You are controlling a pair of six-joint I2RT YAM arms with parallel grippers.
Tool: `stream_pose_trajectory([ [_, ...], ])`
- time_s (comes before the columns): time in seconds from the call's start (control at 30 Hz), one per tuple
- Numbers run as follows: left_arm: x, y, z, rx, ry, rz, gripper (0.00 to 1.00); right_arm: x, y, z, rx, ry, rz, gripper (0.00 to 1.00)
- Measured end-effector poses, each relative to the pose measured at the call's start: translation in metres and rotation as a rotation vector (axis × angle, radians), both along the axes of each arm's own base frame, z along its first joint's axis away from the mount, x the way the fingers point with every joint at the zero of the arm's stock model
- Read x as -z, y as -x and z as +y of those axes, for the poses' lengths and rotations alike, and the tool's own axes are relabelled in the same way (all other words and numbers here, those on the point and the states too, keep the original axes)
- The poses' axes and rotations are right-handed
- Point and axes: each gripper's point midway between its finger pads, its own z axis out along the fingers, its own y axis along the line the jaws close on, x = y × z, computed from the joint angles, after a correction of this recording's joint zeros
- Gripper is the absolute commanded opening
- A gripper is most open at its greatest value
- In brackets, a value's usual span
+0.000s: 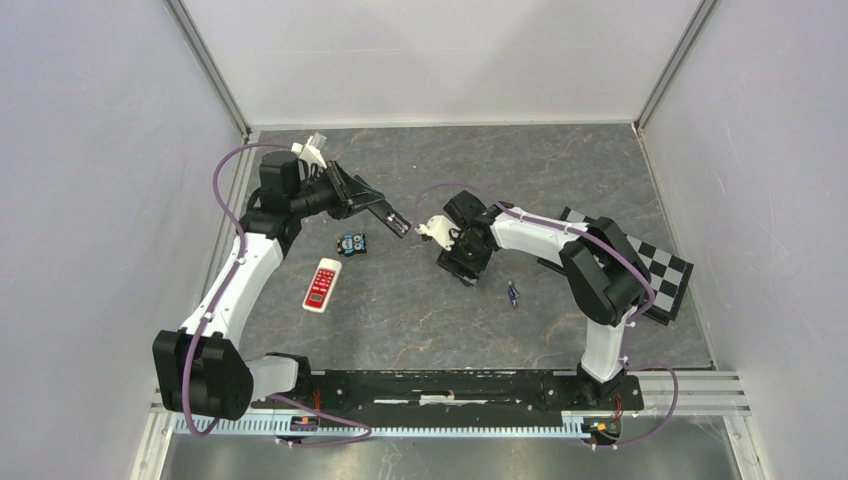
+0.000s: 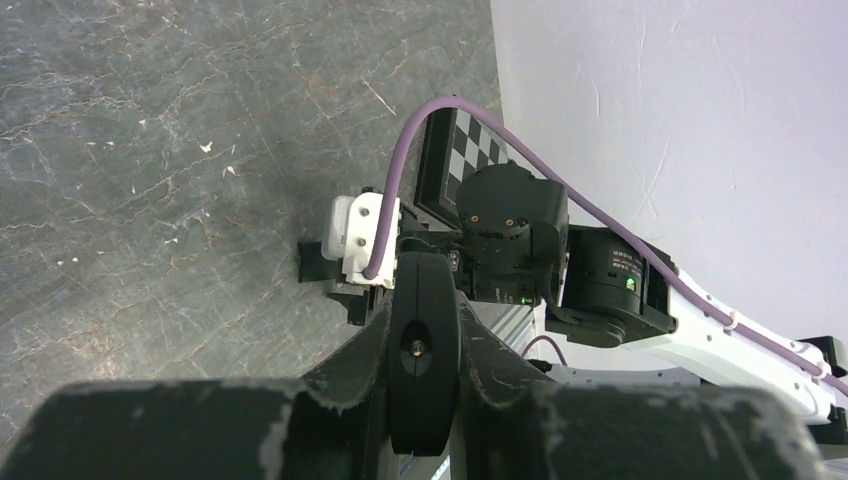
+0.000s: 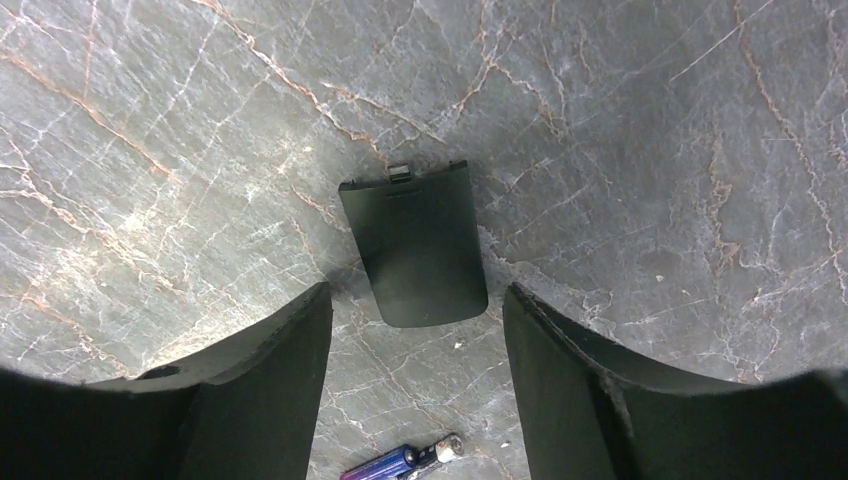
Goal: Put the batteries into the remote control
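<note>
Pinching a slim black remote point(image 2: 425, 345) end-on in the left gripper point(image 1: 385, 212), both fingers point(image 2: 345, 372) pressing tight on its flanks, in the upper middle of the overhead view, its tip pointing toward the right arm. Hanging the right gripper point(image 1: 466, 266) spread wide and empty just right of centre, facing down at the tabletop point(image 1: 420, 320). Framing a black battery cover point(image 3: 415, 250) between those parted fingers point(image 3: 260, 400) in the right wrist view, lying flat on the tabletop in the middle of the frame, latch tab toward the top, apart from both fingers. Showing a purple battery point(image 3: 385, 465) with a silvery end at the bottom edge of that same view, loose on the tabletop just below the cover; showing again as a tiny speck right of the right gripper in the overhead view. Showing a red and white remote point(image 1: 322, 285) lying flat left of centre in the overhead view, with a small blue and dark item point(image 1: 350, 242) just above it, too small for telling what it is
</note>
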Motion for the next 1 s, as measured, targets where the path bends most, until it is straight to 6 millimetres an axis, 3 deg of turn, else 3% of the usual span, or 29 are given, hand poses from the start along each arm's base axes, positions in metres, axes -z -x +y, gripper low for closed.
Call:
stream_pose_trajectory([
  [0.27, 0.000, 0.000, 0.000, 0.001, 0.001, -0.001, 0.02, 0.001, -0.001, 0.000, -0.009, -0.002, -0.003, 0.41],
  [0.5, 0.005, 0.003, 0.001, -0.003, -0.002, 0.000, 0.02, 0.000, -0.002, -0.001, 0.022, -0.024, -0.027, 0.34],
  [0.7, 0.038, 0.014, 0.006, -0.026, -0.024, 0.026, 0.02, -0.004, 0.004, -0.006, 0.063, -0.075, -0.082, 0.33],
  [0.9, 0.088, 0.024, 0.001, -0.042, -0.062, 0.056, 0.02, -0.029, 0.003, 0.004, 0.093, -0.186, -0.143, 0.32],
  [1.0, 0.101, 0.023, -0.005, -0.044, -0.077, 0.041, 0.02, -0.041, 0.004, 0.011, 0.113, -0.252, -0.156, 0.40],
])
